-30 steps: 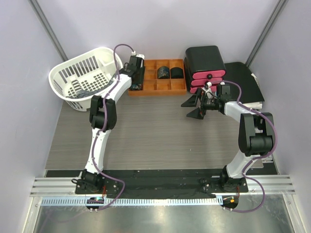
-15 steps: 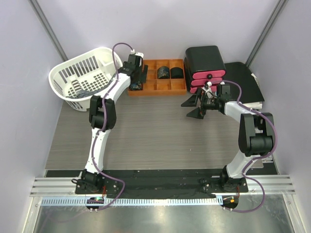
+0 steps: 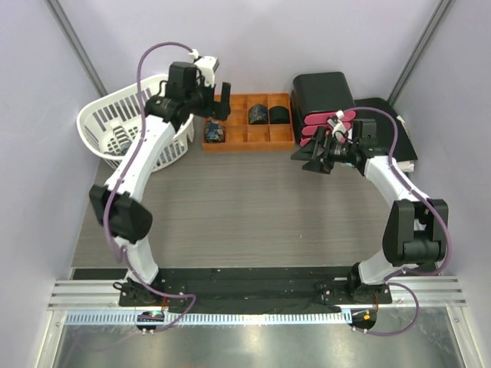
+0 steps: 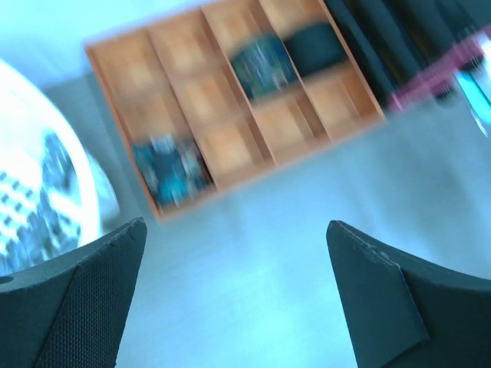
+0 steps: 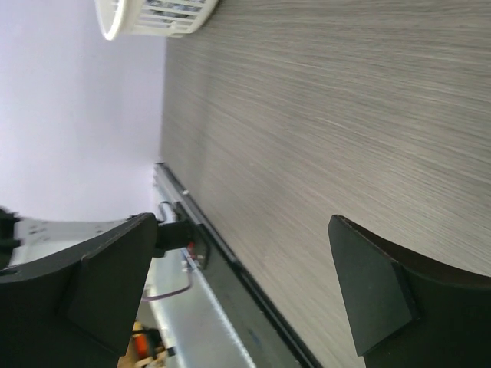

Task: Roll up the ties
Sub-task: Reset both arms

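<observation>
Just ahead of the left gripper (image 4: 238,299), whose fingers stand wide apart and hold nothing, three rolled ties (image 4: 170,169) sit in the orange tray (image 4: 268,166). Below the right gripper (image 5: 245,284), equally spread and empty, lies open table (image 5: 322,115).

No text, brand, number or sign can be read in any of the views. The rolled ties (image 3: 258,115) in the tray (image 3: 249,146) show only a fine coloured pattern on two and plain black on the third, with no lettering that can be made out, and the left wrist view of them is blurred. Two small coloured spots (image 3: 149,314) on the rail (image 3: 261,317) by the arm bases may be labels, but they are too small to tell.
</observation>
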`<state>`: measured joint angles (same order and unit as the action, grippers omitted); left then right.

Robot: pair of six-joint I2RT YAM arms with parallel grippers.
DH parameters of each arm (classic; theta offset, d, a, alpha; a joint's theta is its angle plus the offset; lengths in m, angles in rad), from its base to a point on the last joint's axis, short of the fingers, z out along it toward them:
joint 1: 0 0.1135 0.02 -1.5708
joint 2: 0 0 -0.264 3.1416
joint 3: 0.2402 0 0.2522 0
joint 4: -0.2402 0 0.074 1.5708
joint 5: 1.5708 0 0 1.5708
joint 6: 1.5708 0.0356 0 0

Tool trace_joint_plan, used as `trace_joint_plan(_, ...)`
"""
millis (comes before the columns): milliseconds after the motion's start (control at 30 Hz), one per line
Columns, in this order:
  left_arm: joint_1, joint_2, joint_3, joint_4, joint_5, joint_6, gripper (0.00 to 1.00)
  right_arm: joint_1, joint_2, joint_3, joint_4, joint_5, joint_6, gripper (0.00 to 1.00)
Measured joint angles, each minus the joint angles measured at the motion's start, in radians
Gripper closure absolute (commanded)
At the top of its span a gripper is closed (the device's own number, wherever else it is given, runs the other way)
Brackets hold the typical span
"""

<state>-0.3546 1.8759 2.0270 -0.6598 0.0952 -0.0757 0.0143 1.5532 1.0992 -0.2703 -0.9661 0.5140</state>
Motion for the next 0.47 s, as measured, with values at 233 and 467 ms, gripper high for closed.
trace_joint_plan(233,0.015,-0.302,-0.456,-0.114,0.050,0.000,0.00,-0.028,-0.108,-0.002,-0.181,0.169,-0.211,0.00)
trace_joint_plan(467,0.023,-0.497,-0.842,-0.155,0.037,-0.003,0.00,-0.029,-0.199,-0.112,-0.243,0.275,-0.330,0.00)
